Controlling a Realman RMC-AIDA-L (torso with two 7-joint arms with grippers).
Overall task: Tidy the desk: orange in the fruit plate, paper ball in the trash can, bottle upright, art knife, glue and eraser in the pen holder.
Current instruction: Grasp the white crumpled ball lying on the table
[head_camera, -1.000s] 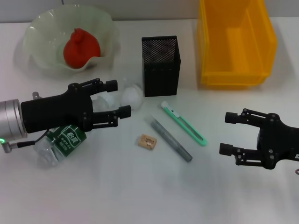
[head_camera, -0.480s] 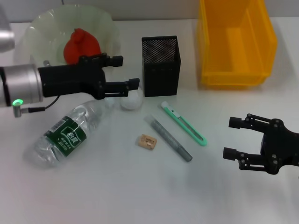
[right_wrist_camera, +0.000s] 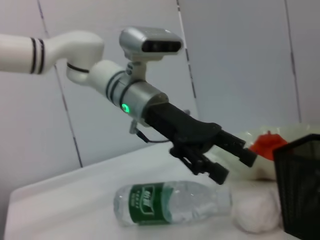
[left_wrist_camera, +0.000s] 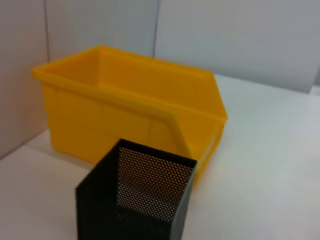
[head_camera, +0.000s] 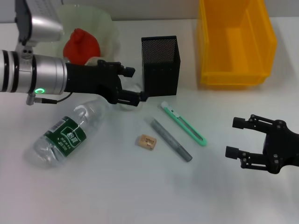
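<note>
The red-orange orange (head_camera: 81, 44) lies in the pale green fruit plate (head_camera: 110, 32). The clear bottle (head_camera: 63, 135) with a green label lies on its side. My left gripper (head_camera: 137, 84) hangs open just above the white paper ball (head_camera: 125, 104), which it partly hides, beside the black mesh pen holder (head_camera: 161, 65). The right wrist view shows that gripper (right_wrist_camera: 235, 167) over the bottle (right_wrist_camera: 170, 202) and ball (right_wrist_camera: 255, 212). The green art knife (head_camera: 183, 123), grey glue stick (head_camera: 171, 139) and tan eraser (head_camera: 147, 141) lie on the table. My right gripper (head_camera: 236, 137) is open, low at the right.
The yellow bin (head_camera: 236, 42) serving as trash can stands at the back right, beside the pen holder; the left wrist view shows the same bin (left_wrist_camera: 135, 115) behind the holder (left_wrist_camera: 135, 200). White tabletop lies bare in front of the small items.
My left gripper has sunk lower and swung right from over the lying bottle to the paper ball by the pen holder. My right gripper has drifted slightly right and down.
</note>
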